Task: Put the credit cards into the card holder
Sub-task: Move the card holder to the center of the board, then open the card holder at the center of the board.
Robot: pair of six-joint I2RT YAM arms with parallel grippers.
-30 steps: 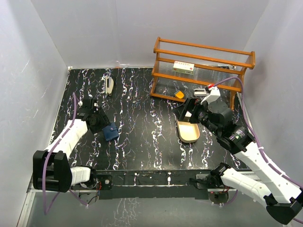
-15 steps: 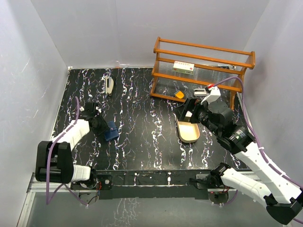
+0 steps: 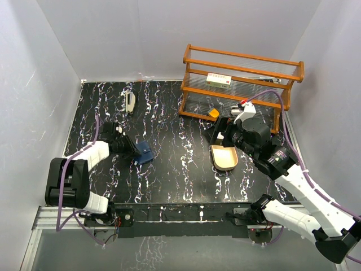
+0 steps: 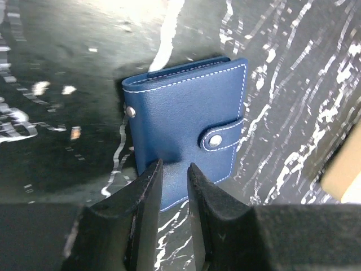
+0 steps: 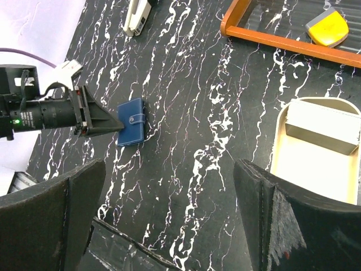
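Observation:
The card holder (image 3: 145, 152) is a closed navy-blue wallet with a snap tab, lying flat on the black marbled table; it also shows in the left wrist view (image 4: 186, 127) and the right wrist view (image 5: 131, 121). My left gripper (image 3: 134, 149) lies low, its tips (image 4: 174, 169) at the wallet's near edge, nearly shut with a narrow gap and nothing between them. A pale rectangular stack (image 5: 321, 129), seemingly the credit cards, lies in the gold oval tray (image 5: 304, 169). My right gripper (image 3: 225, 137) hovers over that tray (image 3: 223, 164), wide open and empty (image 5: 169, 226).
A wooden rack (image 3: 242, 79) stands at the back right, with a white box (image 3: 219, 80) on a shelf and a yellow-orange item (image 3: 213, 113) at its foot. A white stapler (image 3: 130, 101) lies at the back left. White walls close the sides.
My left gripper has swung right and the card holder has shifted right and turned with it. My right gripper has moved slightly left.

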